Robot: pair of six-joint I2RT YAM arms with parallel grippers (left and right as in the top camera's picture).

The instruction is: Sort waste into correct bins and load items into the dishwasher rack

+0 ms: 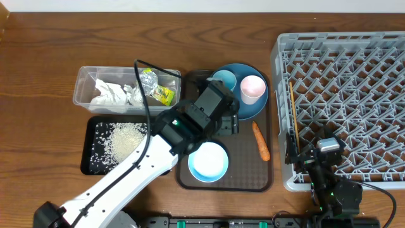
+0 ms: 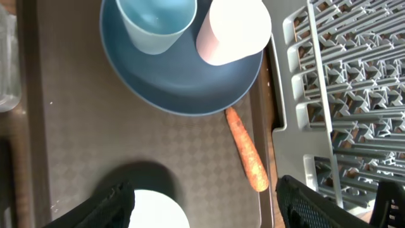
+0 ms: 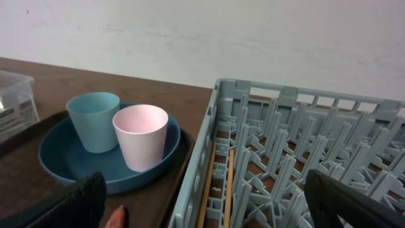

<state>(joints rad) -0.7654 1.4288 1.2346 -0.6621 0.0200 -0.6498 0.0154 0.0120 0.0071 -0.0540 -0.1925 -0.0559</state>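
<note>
- The left gripper (image 2: pixel 209 195) hangs over the brown tray (image 2: pixel 76 126) with its fingers (image 2: pixel 117 204) wide apart and nothing between them
- The carrot (image 2: pixel 247 152) lies flat on that tray, just to the gripper's right, close to the right finger (image 2: pixel 310 202)
- Its long side runs from the blue plate (image 2: pixel 183 88) back toward the robot, a bit slanted, so the fingers should close across its thin middle
- The right gripper (image 3: pixel 205 197) is wide open too, but it sits farther off by the dishwasher rack (image 3: pixel 285 158), so I think the left arm is nearer
</note>
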